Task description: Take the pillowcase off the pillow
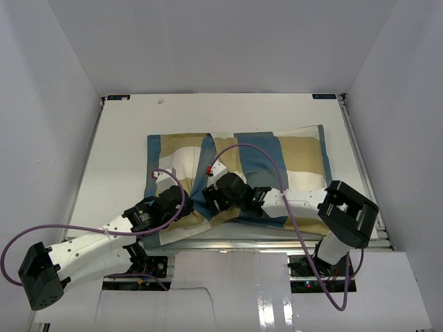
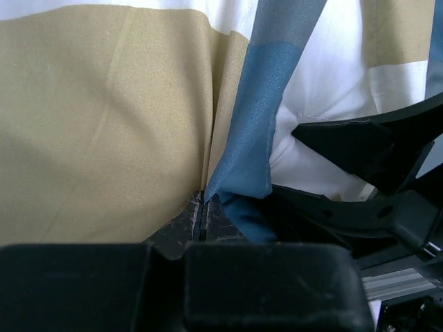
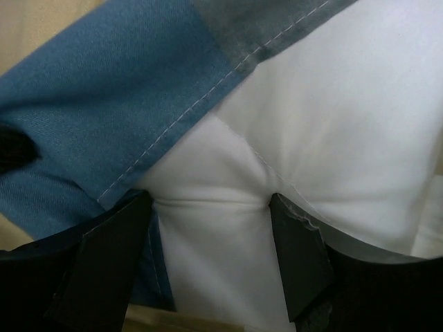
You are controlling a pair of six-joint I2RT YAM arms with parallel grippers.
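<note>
The checked tan, blue and cream pillowcase lies across the middle of the table, with the pillow mostly inside it. My left gripper is at its near left part. In the left wrist view it is shut on the pillowcase's blue border strip, which runs taut up from the fingertips. The white pillow shows bare just right of that strip. My right gripper is right beside the left one. Its fingers straddle a bulge of the white quilted pillow, with the blue stitched hem to its left.
White walls stand on three sides of the table. A metal rail runs along the near edge under the pillowcase. The right arm's black gripper body fills the right of the left wrist view, very close to my left fingers.
</note>
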